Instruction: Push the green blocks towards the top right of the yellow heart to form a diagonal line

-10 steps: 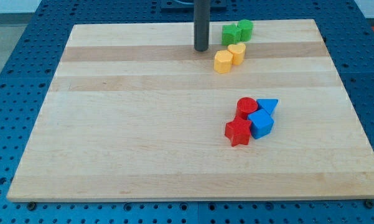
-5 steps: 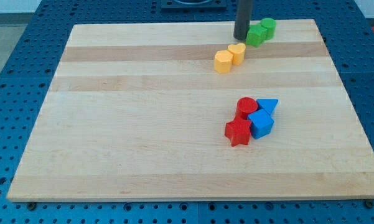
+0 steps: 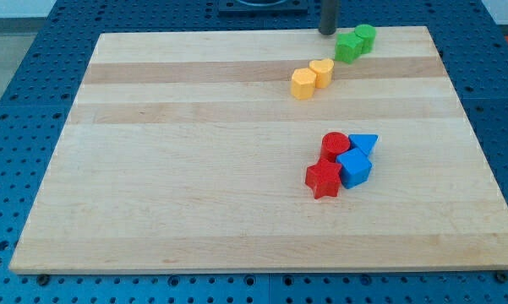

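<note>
1. Our tip (image 3: 328, 31) is dark grey.
2. The worktop (image 3: 194, 169) is pale wood with light and darker lengthwise bands.
3. The surround (image 3: 34, 84) is blue, dotted with rows of holes.
4. We see two green blocks (image 3: 356, 42).
5. The heart (image 3: 323, 72) and its neighbour (image 3: 303, 84) are yellow.
6. The star (image 3: 323, 179) and cylinder (image 3: 335, 145) are red.
7. The cube (image 3: 354, 168) and triangle (image 3: 364, 143) are blue.

Eight blocks sat on the desk (image 3: 194, 169), in four colour pairs. Two were green: a star (image 3: 347, 47) and a cylinder (image 3: 365, 38). Two were yellow: a heart (image 3: 322, 72) and a hexagon (image 3: 303, 84). Two were red: a cylinder (image 3: 334, 145) and a star (image 3: 323, 179). Two were blue: a triangle (image 3: 364, 143) and a cube (image 3: 354, 168).
</note>
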`<action>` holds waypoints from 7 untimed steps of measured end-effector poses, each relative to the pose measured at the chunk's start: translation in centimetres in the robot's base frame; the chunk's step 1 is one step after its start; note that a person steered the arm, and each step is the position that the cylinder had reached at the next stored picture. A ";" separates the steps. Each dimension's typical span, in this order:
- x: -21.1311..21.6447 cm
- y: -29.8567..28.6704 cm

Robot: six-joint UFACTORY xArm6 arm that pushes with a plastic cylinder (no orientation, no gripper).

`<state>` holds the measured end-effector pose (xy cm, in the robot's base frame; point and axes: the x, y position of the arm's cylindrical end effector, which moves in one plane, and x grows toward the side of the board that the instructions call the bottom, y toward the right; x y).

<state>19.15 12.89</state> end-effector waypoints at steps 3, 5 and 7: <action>0.9 7.9; 2.7 9.4; 0.1 5.0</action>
<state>19.22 17.87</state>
